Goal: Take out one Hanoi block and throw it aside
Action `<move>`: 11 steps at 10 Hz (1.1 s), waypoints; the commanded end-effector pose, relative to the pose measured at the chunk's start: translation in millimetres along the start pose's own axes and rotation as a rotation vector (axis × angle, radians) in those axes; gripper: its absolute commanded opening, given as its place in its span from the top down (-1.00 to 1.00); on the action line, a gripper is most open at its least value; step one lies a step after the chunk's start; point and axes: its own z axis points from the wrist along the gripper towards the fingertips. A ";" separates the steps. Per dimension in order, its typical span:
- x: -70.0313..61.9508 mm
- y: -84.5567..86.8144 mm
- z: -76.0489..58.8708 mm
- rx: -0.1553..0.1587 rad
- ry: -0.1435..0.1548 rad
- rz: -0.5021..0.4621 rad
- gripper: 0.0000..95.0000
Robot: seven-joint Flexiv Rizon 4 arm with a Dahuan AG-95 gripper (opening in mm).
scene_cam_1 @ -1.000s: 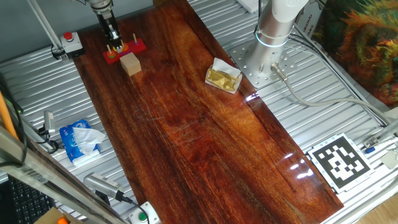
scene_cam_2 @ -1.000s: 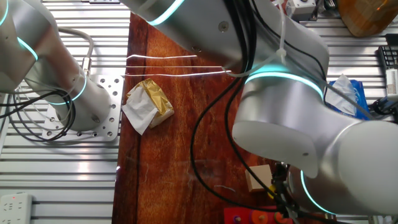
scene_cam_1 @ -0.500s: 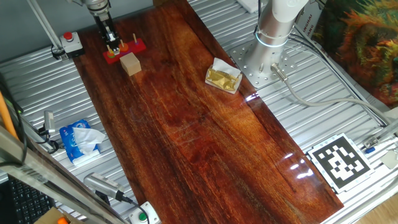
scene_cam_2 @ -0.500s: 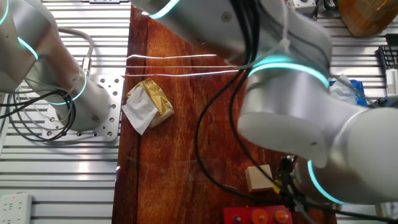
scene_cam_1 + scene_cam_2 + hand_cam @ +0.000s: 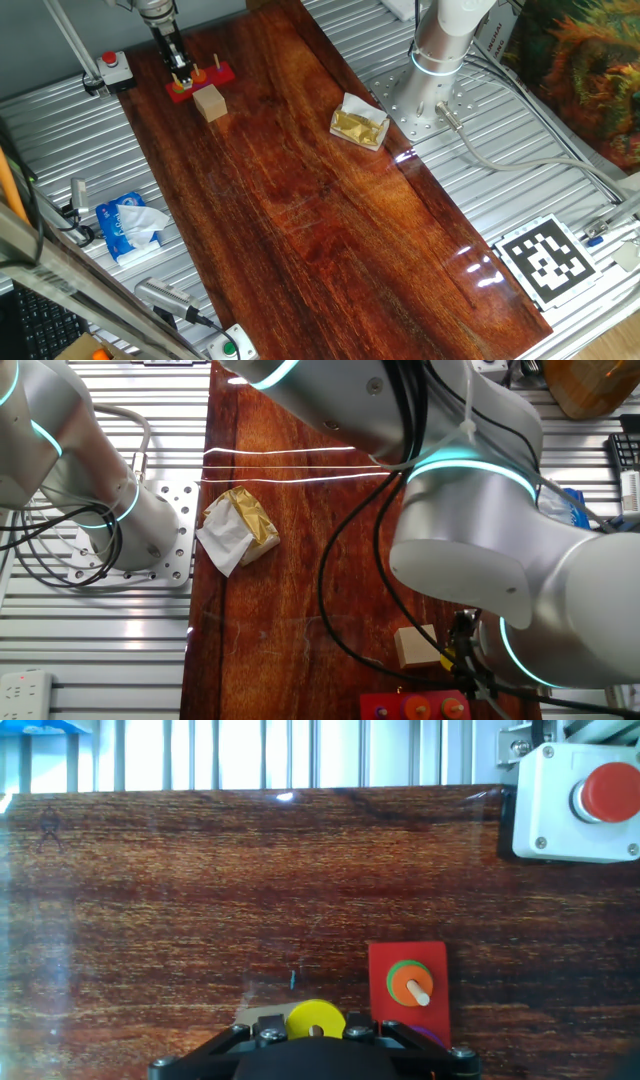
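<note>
My gripper (image 5: 180, 72) is shut on the Hanoi block (image 5: 315, 1020), a small round yellow disc with a dark centre hole. In the hand view the disc sits between my fingertips at the bottom edge, raised above the table. The red base (image 5: 408, 1010) lies just to its right, with an orange disc on a green one (image 5: 408, 982) around a pale peg. The red base (image 5: 200, 80) is at the table's far left corner, right beside my gripper. The tan wooden cube (image 5: 210, 102) stands next to it and also shows in the other fixed view (image 5: 415, 645).
A white box with a red button (image 5: 580, 795) stands off the table's corner near the base. A gold foil wrapper on white paper (image 5: 360, 124) lies mid-table on the right. A blue tissue pack (image 5: 130, 225) lies off the left edge. The arm's mount (image 5: 440, 50) is at the back right.
My gripper has risen a little from the red base and shifted slightly left. In the other fixed view the arm has moved away and uncovers more of the tan cube.
</note>
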 end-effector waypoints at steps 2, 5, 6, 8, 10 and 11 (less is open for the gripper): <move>-0.8 -0.4 0.5 -0.004 0.001 0.001 0.60; -0.8 -0.4 0.5 -0.004 0.001 0.004 0.60; -0.8 -0.4 0.5 -0.005 0.002 0.000 0.60; -0.8 -0.4 0.5 -0.001 0.010 0.007 0.60; -0.8 -0.4 0.5 0.005 0.013 0.005 0.60; -0.8 -0.4 0.5 0.004 0.014 -0.008 0.60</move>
